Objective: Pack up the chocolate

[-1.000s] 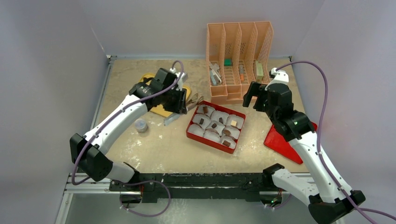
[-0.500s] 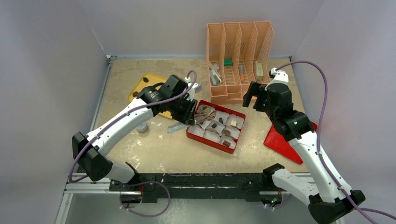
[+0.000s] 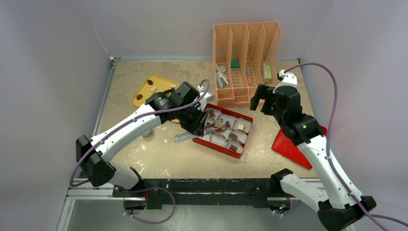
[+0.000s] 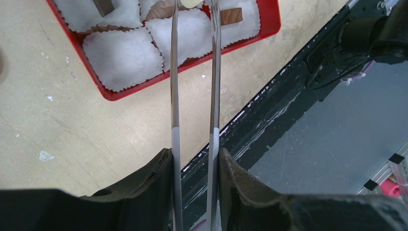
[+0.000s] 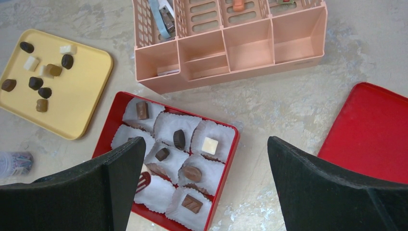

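My left gripper is shut on a pair of metal tongs. The tongs reach over the red box, and their tips pinch a cream piece of chocolate above a white paper cup at the box's near left. Several chocolate pieces sit in other cups, among them a dark oval, a white square and a brown bar. More chocolate lies on the yellow tray. My right gripper hangs open and empty, high above the box's right side.
A peach desk organiser with small items stands behind the box. The red lid lies at the right. A small jar stands to the left of the box, partly under my left arm. The table's near edge and black rail lie in front of the box.
My left arm has swung right from the yellow tray to the red box, carrying the tongs. The right arm has not moved.
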`<state>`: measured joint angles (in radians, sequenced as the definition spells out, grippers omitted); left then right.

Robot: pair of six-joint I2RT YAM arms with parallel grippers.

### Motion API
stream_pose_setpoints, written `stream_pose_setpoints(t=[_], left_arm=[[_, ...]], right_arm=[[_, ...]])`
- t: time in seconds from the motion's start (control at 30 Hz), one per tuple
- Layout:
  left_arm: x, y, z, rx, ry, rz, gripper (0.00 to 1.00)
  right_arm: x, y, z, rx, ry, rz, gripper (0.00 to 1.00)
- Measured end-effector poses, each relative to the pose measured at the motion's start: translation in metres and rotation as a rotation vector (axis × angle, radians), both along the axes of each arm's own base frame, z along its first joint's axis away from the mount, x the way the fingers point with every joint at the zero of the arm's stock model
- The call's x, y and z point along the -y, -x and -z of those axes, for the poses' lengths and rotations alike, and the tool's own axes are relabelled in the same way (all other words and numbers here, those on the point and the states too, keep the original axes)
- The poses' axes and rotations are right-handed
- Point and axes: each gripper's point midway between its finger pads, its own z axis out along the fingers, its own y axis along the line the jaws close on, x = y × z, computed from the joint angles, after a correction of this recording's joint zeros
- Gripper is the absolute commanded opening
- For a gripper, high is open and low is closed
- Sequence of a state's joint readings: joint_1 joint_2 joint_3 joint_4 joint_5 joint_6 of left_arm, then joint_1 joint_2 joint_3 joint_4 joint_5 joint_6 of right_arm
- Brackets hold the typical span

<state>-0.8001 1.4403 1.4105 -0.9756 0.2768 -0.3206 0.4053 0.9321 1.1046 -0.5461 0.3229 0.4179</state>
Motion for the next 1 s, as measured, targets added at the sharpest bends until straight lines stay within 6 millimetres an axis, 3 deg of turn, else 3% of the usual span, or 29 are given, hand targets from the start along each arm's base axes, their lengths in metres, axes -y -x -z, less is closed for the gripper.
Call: stream_pose_setpoints(t=[0.23,1.0], left_arm=[[0.005,0.014,0.006,-0.023,-0.02,0.047,0.21],[-0.007,0.029,0.037,-0.097,-0.112,0.08,0.27]], right_arm=[[0.0,0.0,0.0,0.0,0.0,0.0,0.99],[-0.001,-0.002,0.003,-0.009,0.002,-0.002,0.99]])
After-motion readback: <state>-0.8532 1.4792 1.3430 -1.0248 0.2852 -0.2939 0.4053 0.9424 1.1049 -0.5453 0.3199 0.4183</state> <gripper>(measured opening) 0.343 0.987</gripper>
